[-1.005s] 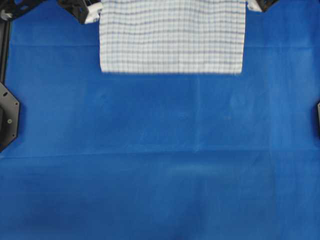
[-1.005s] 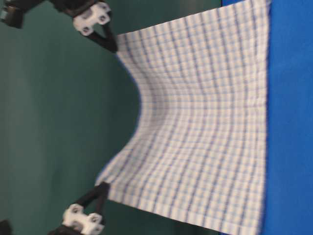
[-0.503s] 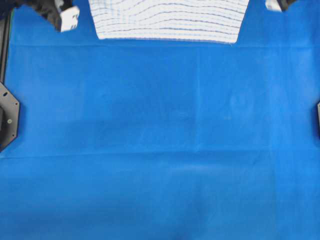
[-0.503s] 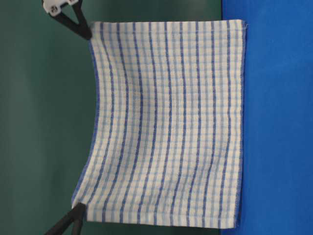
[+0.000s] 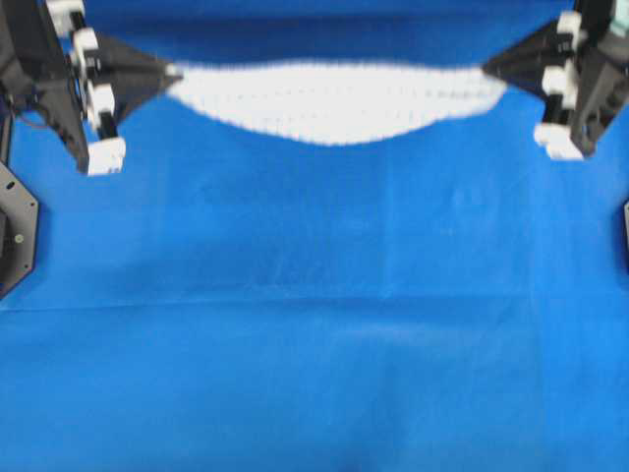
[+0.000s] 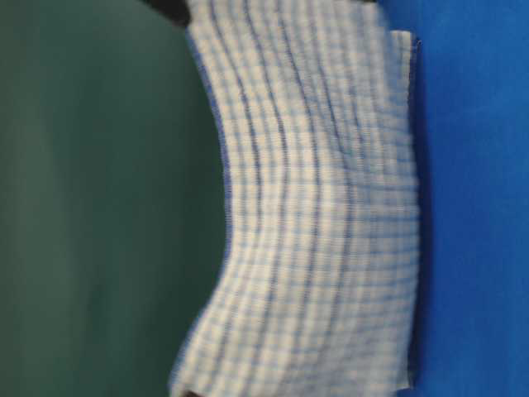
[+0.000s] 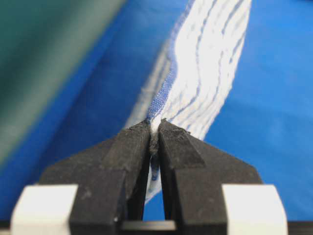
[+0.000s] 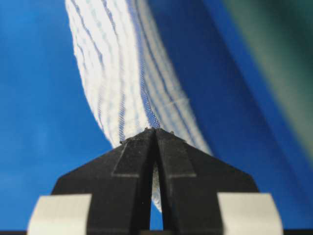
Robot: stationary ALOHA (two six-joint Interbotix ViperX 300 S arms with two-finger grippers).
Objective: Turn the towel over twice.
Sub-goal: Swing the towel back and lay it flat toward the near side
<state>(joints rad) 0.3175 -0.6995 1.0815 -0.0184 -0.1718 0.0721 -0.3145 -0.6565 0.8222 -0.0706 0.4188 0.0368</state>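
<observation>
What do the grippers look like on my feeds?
Both match: the left gripper and right gripper have matte black wedge fingers tapering to rough tips, with white blocks at the finger bases. Overhead, the arms are black with white fittings.

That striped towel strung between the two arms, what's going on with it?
The left gripper and the right gripper are each shut on a top corner of the towel, holding it up between them over the blue table covering. The cloth sags in the middle, and its lower edge hangs at the table's surface.
</observation>
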